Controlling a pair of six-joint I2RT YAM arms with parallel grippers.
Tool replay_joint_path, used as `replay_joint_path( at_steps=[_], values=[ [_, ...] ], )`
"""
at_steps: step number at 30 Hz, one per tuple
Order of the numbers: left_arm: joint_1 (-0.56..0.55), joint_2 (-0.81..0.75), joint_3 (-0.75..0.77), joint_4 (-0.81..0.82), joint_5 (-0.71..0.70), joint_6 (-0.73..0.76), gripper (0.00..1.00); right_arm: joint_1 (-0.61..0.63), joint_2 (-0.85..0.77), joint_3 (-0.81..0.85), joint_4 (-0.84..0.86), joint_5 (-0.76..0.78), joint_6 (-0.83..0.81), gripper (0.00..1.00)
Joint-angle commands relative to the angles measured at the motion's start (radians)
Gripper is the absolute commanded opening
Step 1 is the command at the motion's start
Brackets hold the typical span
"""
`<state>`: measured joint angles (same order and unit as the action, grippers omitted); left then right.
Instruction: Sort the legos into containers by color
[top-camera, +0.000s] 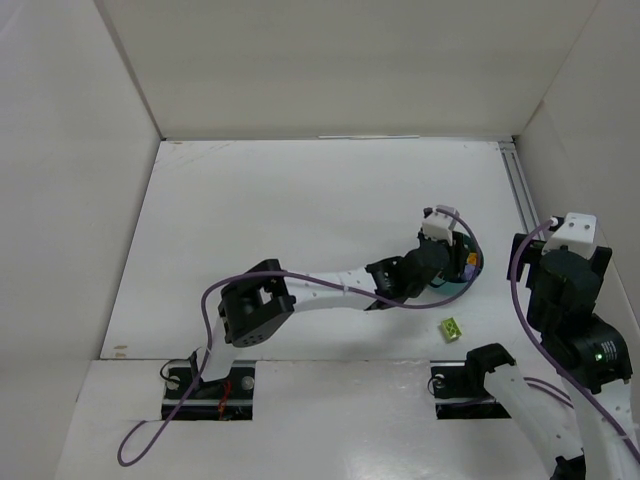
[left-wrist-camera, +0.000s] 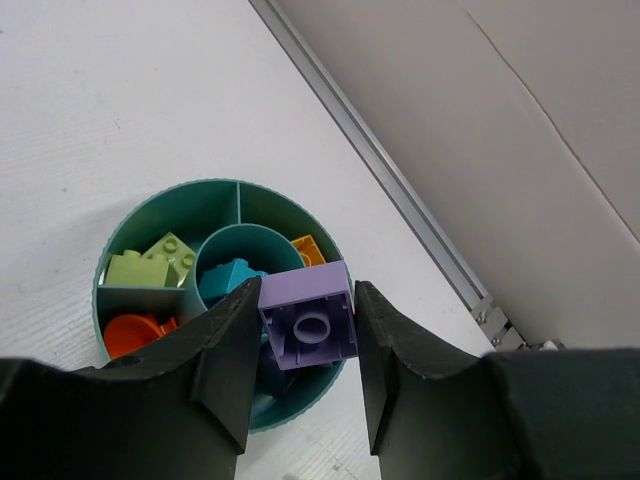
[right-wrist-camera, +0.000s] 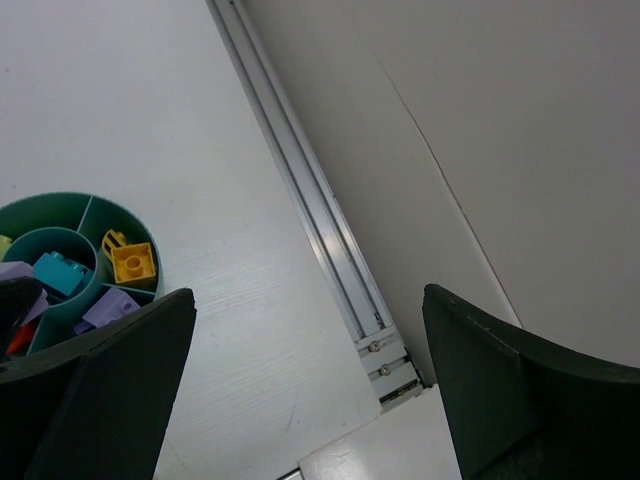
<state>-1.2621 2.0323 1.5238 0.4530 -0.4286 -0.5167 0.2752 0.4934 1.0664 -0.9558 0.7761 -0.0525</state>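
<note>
Left end effector (left-wrist-camera: 303, 295) grips a purple lego (left-wrist-camera: 308, 325) by two opposite sides, jaws part-closed on it, hollow underside toward the wrist camera. The brick is near-square, so no long axis to mind. It hangs over the teal bowl (left-wrist-camera: 150, 205), at roughly 5 o'clock of the central cup (left-wrist-camera: 250, 238). Right wrist view shows purple pieces (right-wrist-camera: 110, 305) in the compartment clockwise-next to the yellow lego (right-wrist-camera: 132, 262), so the target looks to sit straight below the held brick, mostly hidden by it. Judgement: short drop, little sideways trim. Right end effector (right-wrist-camera: 308, 295) is wide open, empty, off at 3 o'clock of the bowl. One lime lego (top-camera: 452, 327) lies on the bench (top-camera: 300, 220) at the bowl's 6 o'clock.
</note>
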Motion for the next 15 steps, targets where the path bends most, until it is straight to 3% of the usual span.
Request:
replay_joint_path(
  at_steps=[1,15],
  values=[
    [-0.006,-0.04,-0.01,0.05,-0.016,0.01,0.0,-0.005,0.005,0.004,0.058,-0.001,-0.015,1.0],
    [-0.037,-0.011,-0.019,0.05,-0.091,0.003,0.0,-0.005,-0.004,-0.005,0.058,-0.001,-0.015,1.0]
  ],
)
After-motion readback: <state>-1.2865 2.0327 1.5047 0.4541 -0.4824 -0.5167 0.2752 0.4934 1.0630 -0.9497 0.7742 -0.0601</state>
